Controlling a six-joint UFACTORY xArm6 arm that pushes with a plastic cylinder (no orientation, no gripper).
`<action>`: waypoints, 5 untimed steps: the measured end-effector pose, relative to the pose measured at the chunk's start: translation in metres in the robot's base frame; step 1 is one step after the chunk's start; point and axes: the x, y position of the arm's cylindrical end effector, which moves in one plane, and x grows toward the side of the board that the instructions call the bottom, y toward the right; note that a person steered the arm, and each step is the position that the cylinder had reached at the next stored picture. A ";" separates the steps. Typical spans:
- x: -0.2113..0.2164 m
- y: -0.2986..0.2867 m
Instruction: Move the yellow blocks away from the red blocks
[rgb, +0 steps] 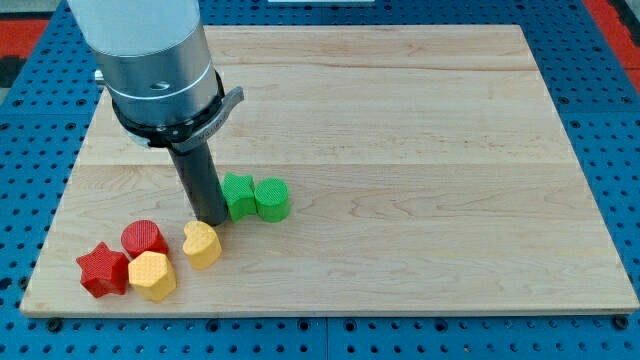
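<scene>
My tip (211, 219) stands on the board at the view's lower left, just above the yellow heart block (201, 244) and touching or nearly touching it. A yellow hexagon block (152, 275) lies lower left of the heart. It touches the red cylinder (144, 239) above it and the red star (102, 270) at its left. The heart lies a little to the right of the red cylinder, with a small gap.
A green star-like block (238, 194) and a green cylinder (272, 198) sit side by side just right of my tip. The wooden board (400, 150) rests on a blue perforated table. The arm's grey body (150, 60) hides the board's upper left.
</scene>
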 end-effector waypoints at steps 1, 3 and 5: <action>0.000 0.000; -0.029 -0.058; -0.028 -0.136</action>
